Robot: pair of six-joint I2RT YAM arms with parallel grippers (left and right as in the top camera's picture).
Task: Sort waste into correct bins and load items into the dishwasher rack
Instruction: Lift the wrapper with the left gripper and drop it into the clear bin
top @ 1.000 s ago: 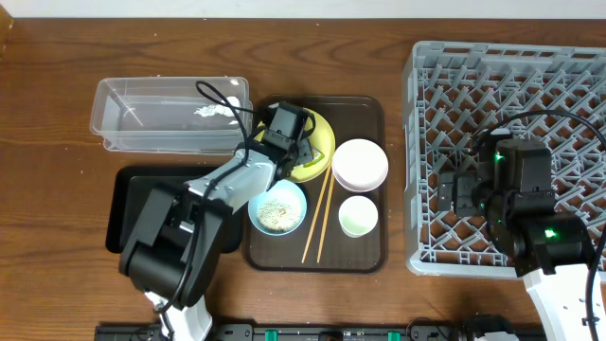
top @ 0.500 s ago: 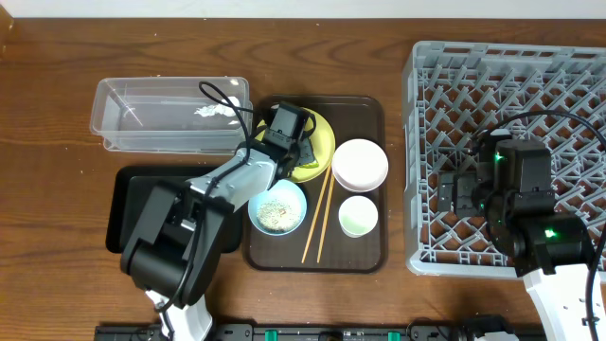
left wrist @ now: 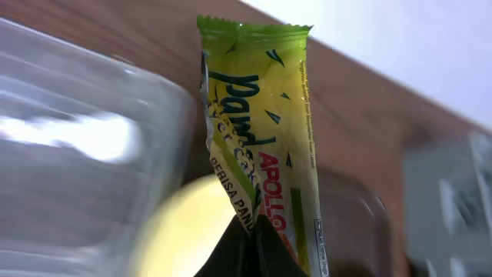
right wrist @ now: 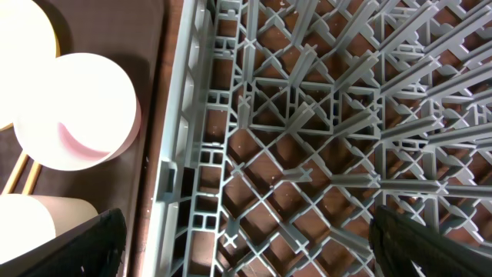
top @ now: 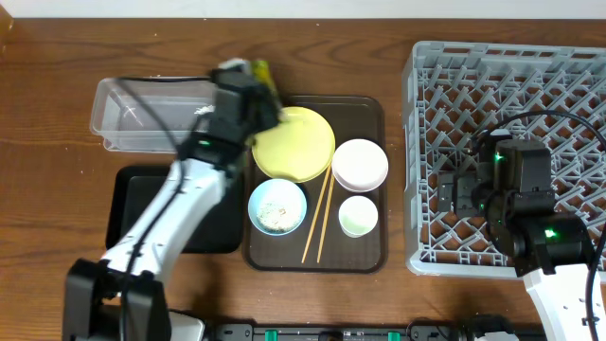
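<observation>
My left gripper (top: 254, 83) is shut on the green-and-yellow wrapper (top: 260, 70) and holds it in the air between the clear tub (top: 133, 118) and the yellow plate (top: 295, 142). In the left wrist view the wrapper (left wrist: 261, 131) hangs upright from the shut fingertips (left wrist: 254, 235), with the tub (left wrist: 69, 146) to the left. The light blue bowl (top: 277, 206) holds rice grains. The pinkish-white bowl (top: 360, 163), green cup (top: 358, 216) and chopsticks (top: 318, 213) lie beside it. My right gripper (right wrist: 254, 246) is open and empty over the grey rack (top: 511, 104) near its left wall (right wrist: 181, 154).
The dishes sit on a dark brown serving tray (top: 369, 112). The black tray (top: 128, 213) lies in front of the tub, partly under my left arm. A white scrap (top: 203, 112) shows inside the tub. The pinkish-white bowl (right wrist: 77, 111) shows left of the rack.
My left gripper has lifted off the yellow plate with the wrapper and moved back and left toward the tub. The plate is now bare. The right arm has not moved.
</observation>
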